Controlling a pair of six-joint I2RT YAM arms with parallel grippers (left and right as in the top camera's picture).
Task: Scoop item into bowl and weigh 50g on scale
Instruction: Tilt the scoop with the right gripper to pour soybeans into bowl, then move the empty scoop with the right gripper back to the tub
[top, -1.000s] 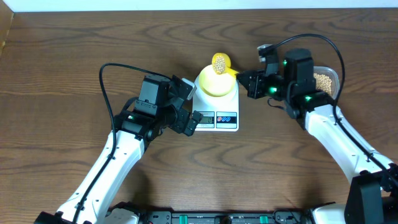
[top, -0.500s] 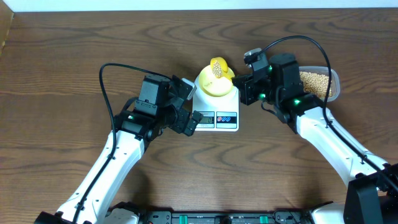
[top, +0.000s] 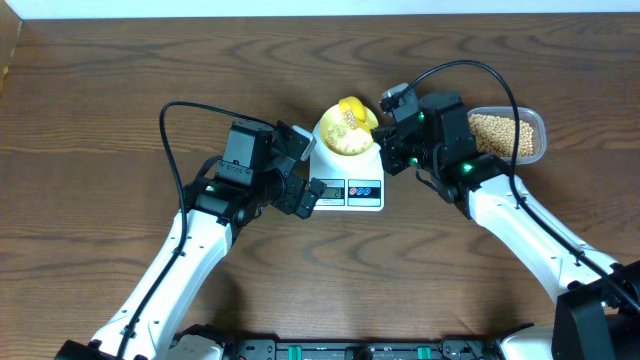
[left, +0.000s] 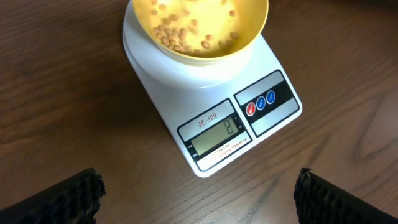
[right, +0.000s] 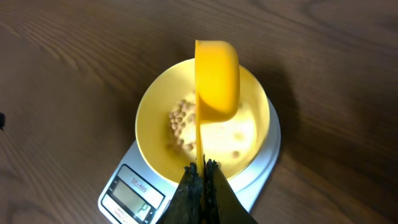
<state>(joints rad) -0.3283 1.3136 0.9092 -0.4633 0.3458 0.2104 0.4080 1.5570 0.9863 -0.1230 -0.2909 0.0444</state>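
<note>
Beans (right: 181, 124): dumped into bowl (right: 148, 109) on scale (left: 180, 87), just ahead of right claw (right: 202, 177). Pinched shut on scoop (right: 216, 78) handle; scoop level and full a second ago, now rolled over. Left claw (left: 199, 199) wide, empty, beside scale. Likely needs more scoops.

The desk (top: 100, 100) is carrying one digital scale (left: 205, 93), one pale yellow bowl (right: 152, 134), one bright yellow scoop (right: 216, 78), one clear tub (top: 542, 135) — and soybeans (right: 181, 121) past counting.

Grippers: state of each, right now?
Left gripper: open, holding nothing.
Right gripper: shut on the yellow scoop, tipped over the bowl.
</note>
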